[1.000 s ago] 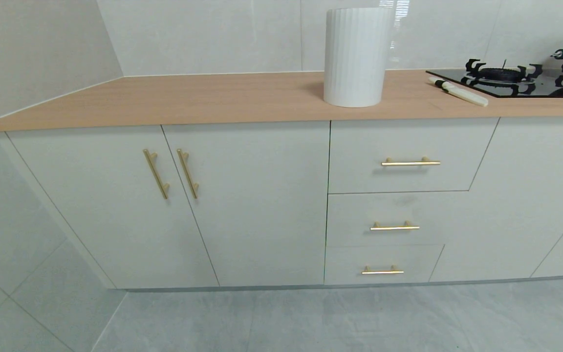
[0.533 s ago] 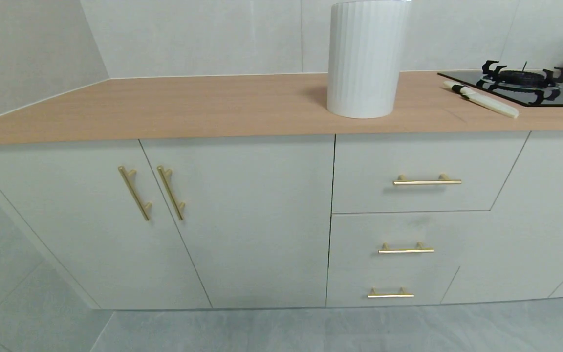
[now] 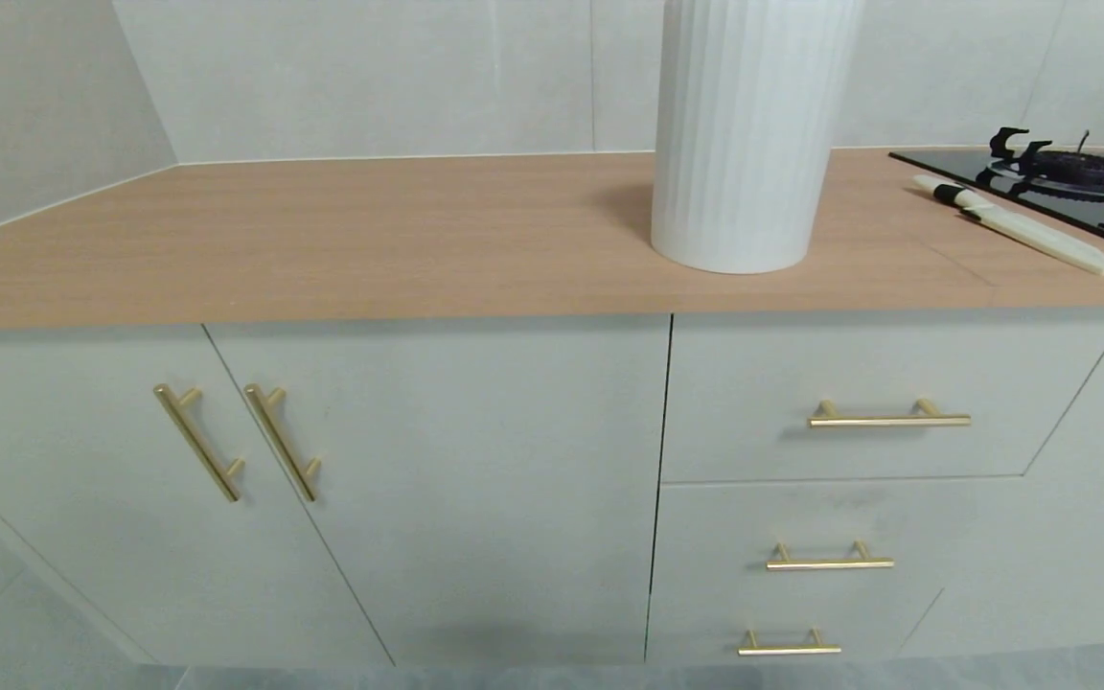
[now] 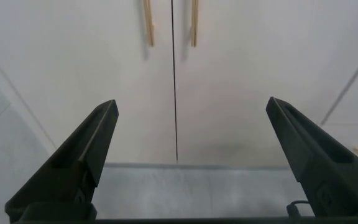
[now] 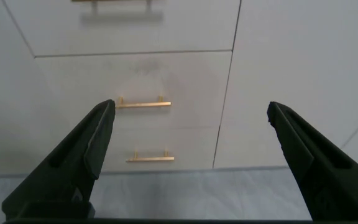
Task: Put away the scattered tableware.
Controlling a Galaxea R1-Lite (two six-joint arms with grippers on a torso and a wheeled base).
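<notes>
Wooden countertop [image 3: 322,240] nearer now (camera advanced) — knife [image 3: 1012,225] near white canister [image 3: 748,144]; left gripper [image 4: 191,101], right gripper [image 5: 191,103] spread wide, empty.

One white ribbed canister [image 3: 744,144] and one knife [image 3: 1012,235] are counted on the tabletop [image 3: 322,240], with one hob [image 3: 1022,187] at far right. Five gold handles are counted below: two upright door handles [image 3: 197,443] on two doors [image 3: 475,479] at left, and three level drawer handles [image 3: 887,419] on three drawers [image 3: 801,359] at right.

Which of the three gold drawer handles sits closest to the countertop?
The top handle, on the drawer right under the wooden counter; it also looks the longest. The middle handle and the bottom handle sit lower down.
</notes>
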